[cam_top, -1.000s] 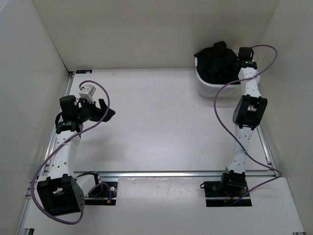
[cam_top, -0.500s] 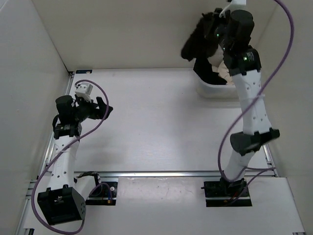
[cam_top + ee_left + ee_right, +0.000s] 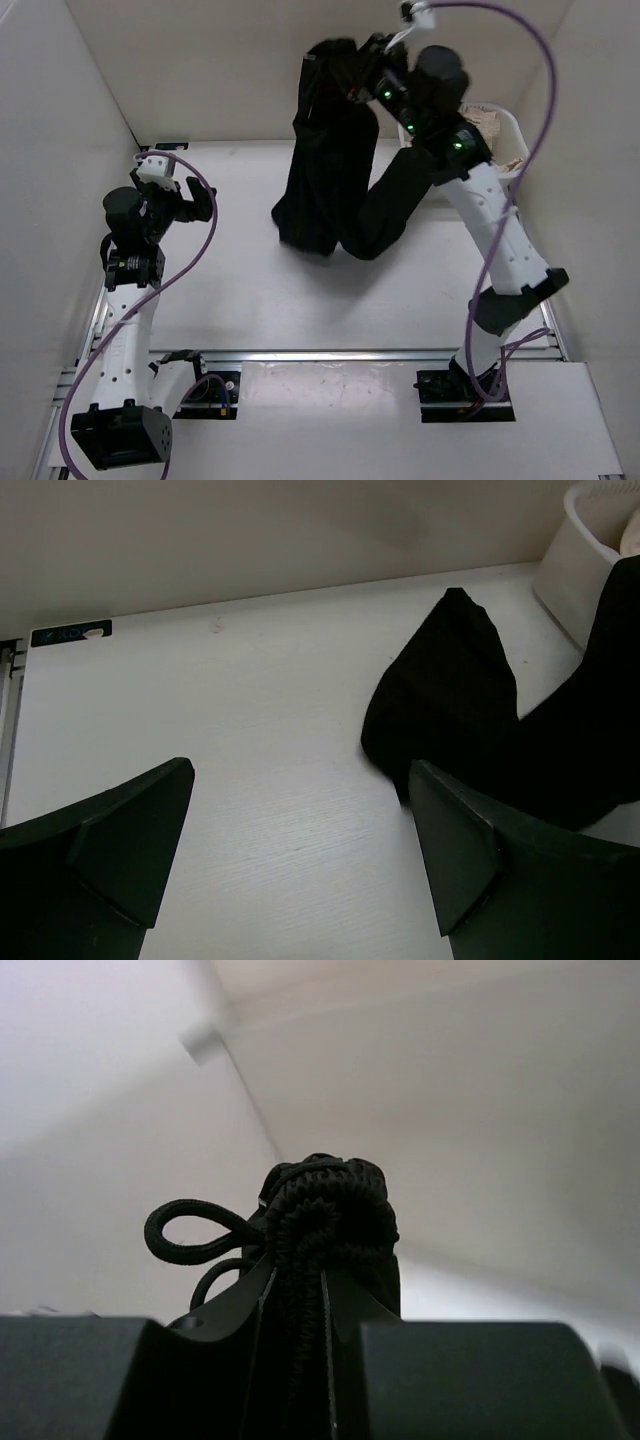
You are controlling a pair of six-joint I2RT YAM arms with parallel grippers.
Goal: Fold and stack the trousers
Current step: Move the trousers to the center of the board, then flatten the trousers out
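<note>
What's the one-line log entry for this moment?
right gripper: shut on trousers, held high, legs hanging | left gripper: open, empty | fold: not started

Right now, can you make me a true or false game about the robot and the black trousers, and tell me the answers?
1. The right gripper is shut on the trousers. True.
2. The left gripper holds the trousers too. False: it is open, empty and apart from them.
3. The trousers lie folded flat on the table. False: they hang unfolded from the raised right gripper.
4. A beige cloth sits in the white bin. True.
</note>
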